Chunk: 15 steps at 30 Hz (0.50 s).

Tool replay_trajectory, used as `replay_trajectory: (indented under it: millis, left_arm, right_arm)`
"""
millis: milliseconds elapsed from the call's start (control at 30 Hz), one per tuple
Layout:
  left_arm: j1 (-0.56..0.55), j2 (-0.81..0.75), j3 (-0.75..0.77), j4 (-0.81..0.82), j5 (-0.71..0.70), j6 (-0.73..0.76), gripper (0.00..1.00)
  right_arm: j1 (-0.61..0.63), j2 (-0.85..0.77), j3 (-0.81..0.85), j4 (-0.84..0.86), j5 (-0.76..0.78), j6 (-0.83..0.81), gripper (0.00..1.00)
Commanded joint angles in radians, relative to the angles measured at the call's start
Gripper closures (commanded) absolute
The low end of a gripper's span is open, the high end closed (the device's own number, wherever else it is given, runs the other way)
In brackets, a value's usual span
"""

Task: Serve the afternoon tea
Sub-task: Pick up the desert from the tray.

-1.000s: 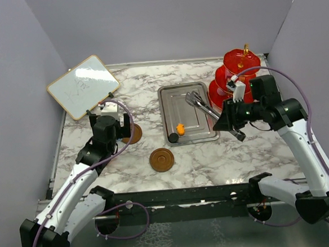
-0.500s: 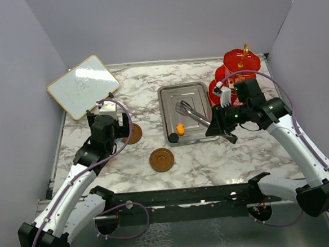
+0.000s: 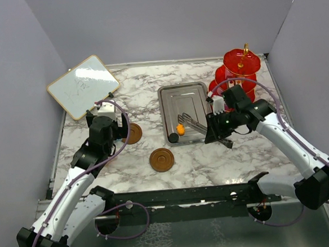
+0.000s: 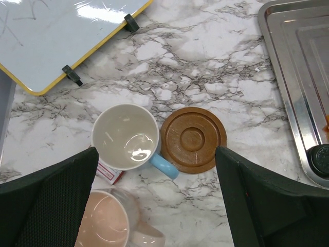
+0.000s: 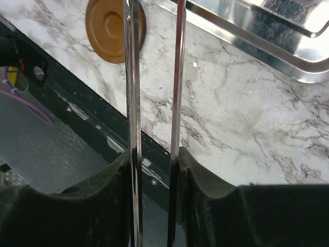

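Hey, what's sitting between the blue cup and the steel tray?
A round brown saucer, beside the handle of the blue cup; then bare marble up to the steel tray. The left wrist view shows it.

text: none legible | whiteboard point(image 3: 83, 85): faint pen scribbles, unreadable | labels, brands, numbers: none readable

A marble table point(image 3: 144, 82) fills the middle of the top view. A whiteboard point(image 3: 83, 85) sits at an angle at upper left. A steel tray point(image 3: 177, 100) lies at centre, with 1 pair of metal tongs point(image 3: 191, 122) over its lower right part.
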Motion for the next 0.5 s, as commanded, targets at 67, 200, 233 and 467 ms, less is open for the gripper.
replay_trajectory:
  millis: [67,200,233,467]
  left_arm:
    - [0.006,-0.039,0.026,-0.015,0.022,-0.002,0.01]
    - [0.006,-0.041,0.023,-0.014,0.019,0.001,0.01]
    - [0.005,-0.036,0.025,-0.013,0.022,0.001,0.01]
    - [0.005,-0.024,0.026,-0.015,0.039,0.005,0.01]
  right_arm:
    - [0.093,0.092,-0.021,0.017,0.18,0.039,0.67]
    - [0.104,0.116,-0.021,0.01,0.24,0.044,0.67]
    - [0.109,0.121,-0.016,0.009,0.256,0.043,0.67]
    - [0.142,0.174,0.007,0.03,0.245,0.042,0.67]
